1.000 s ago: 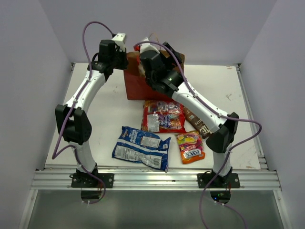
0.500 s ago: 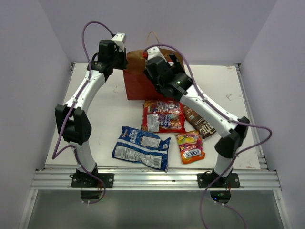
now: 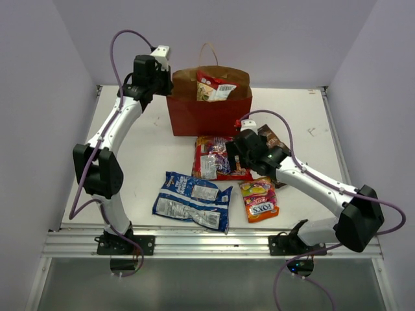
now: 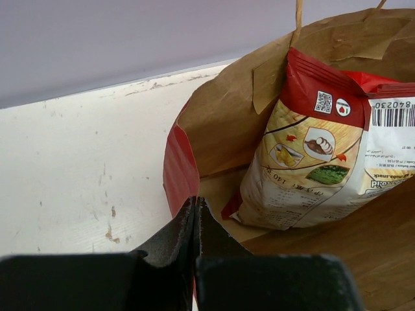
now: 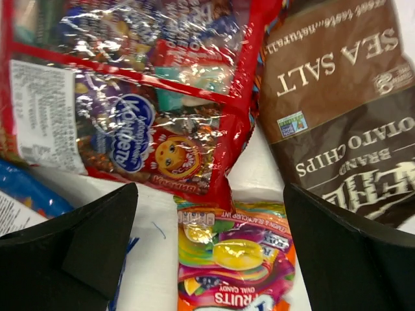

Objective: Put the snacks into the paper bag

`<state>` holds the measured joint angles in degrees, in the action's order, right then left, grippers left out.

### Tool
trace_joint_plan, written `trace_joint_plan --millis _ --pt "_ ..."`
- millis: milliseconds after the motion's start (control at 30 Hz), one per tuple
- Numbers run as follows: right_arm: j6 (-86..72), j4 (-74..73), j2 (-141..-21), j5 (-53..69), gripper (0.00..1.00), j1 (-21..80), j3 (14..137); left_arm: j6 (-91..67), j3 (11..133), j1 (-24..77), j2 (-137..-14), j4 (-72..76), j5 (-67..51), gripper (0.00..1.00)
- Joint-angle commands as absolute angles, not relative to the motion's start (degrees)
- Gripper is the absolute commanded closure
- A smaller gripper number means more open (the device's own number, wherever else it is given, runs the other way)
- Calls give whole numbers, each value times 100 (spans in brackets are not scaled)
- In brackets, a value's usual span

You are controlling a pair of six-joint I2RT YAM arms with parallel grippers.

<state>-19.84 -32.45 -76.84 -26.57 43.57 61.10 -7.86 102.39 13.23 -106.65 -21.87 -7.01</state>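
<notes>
From above, my left claw (image 3: 170,85) sits at the left top corner of the paper bag (image 3: 207,116), which stands at the back of the worktop (image 3: 149,149). Only my left wrist camera shows the grip: the left claw's fingers (image 4: 162,249) are pinched tight together on the rim of the bag, a sliver of red paper between them. That view also looks into the brown inside, where the white-yellow-red bag (image 4: 311,168) leans upright, its top just below the back rim.

On the worktop in front, from the left, lie the blue-white packet (image 3: 192,201), the red candy bag (image 3: 217,159), the small orange candy bag (image 3: 259,199) and the brown chip bag (image 3: 269,137); from above, my right arm hides most of the chip bag. My right wrist camera shows its "SEA SALT" print.

My right claw (image 5: 211,194) hangs spread wide and empty above the red candy bag's lower corner, with the orange bag just below and the chip bag to the right.
</notes>
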Motion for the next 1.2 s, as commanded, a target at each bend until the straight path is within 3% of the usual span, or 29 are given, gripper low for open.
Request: trace_joint_plan --millis 0,200,367,667,800,833,933,1000,1167 --pt "-2628 -2042 -7445 -1796 1 3754 5575 -738 10178 1283 -10397 -2057 -721 100" --pt "-2646 -865 -7558 -933 3 2936 4739 -729 10134 1292 -10397 -2030 -659 100" --pt "-2725 17 -8085 -19 11 2532 4351 -712 10125 1292 -10397 -2039 -615 100" --pt "-2769 791 -9140 202 26 2461 4228 -686 10125 1301 -10397 -2074 -554 100" --pt "-2734 669 -9176 53 42 2461 4219 -686 10125 1292 -10380 -2074 -554 100" --pt "-2699 581 -9150 18 63 2461 4236 -677 10116 1292 -10362 -2083 -562 100" --pt "-2620 256 -8895 -227 95 2461 4263 -685 10125 1301 -10354 -2083 -562 100" --pt "-2567 36 -8641 -334 100 2461 4263 -677 10125 1301 -10354 -2074 -571 100" --pt "-2400 -832 -7859 -763 100 2470 4420 -686 10125 1301 -10345 -2074 -606 100"
